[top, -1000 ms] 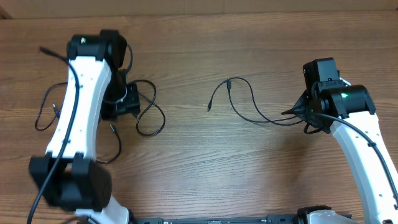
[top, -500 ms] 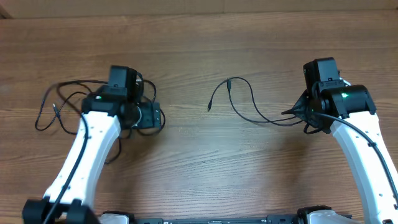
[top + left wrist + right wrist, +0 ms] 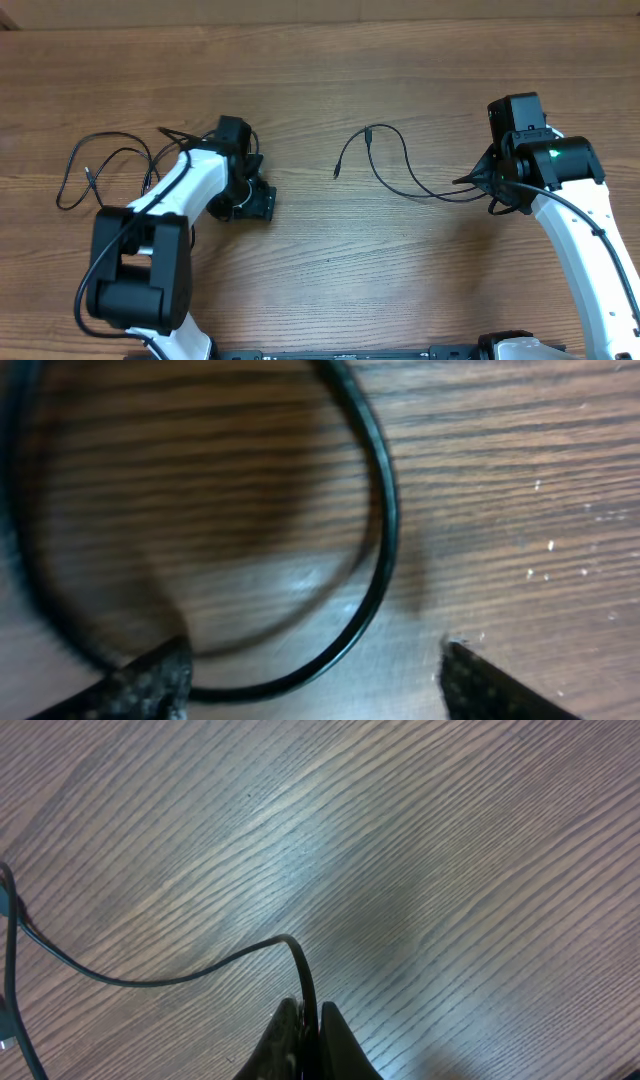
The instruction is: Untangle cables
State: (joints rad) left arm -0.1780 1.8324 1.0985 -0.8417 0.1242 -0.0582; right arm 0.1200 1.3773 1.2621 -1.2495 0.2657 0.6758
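Since a second earlier, the left arm had swung its left gripper [image 3: 258, 202] rightward and a little toward the near edge. It now sat over the right-hand loop of the left cable [image 3: 110, 135] rather than in the middle of its loops. The right arm and its cord had not shifted.

From overhead, the left cable lay as loose black loops on the wooden table [image 3: 320, 70], spread across the left side. Some strands ran under the left arm's white link. The right cable [image 3: 370, 133] curved across the middle of the table, well apart from the left one. Its small plug pointed toward the near side, and its long run led to the tip of the right gripper [image 3: 463, 182].

In the left wrist view, the left gripper [image 3: 315, 680] had its two dark fingertips [image 3: 150, 680] spread wide at the bottom of the frame. A blurred loop of the left cable [image 3: 385, 530] lay flat on the wood ahead of them. Its lower curve passed close to the left-hand fingertip, and neither tip pinched it.

In the right wrist view, the right gripper [image 3: 308, 1025] had its fingers pressed together on the right cable [image 3: 180, 980]. The cord rose from between them, bent over, and ran across the wood grain to the left edge of the frame.
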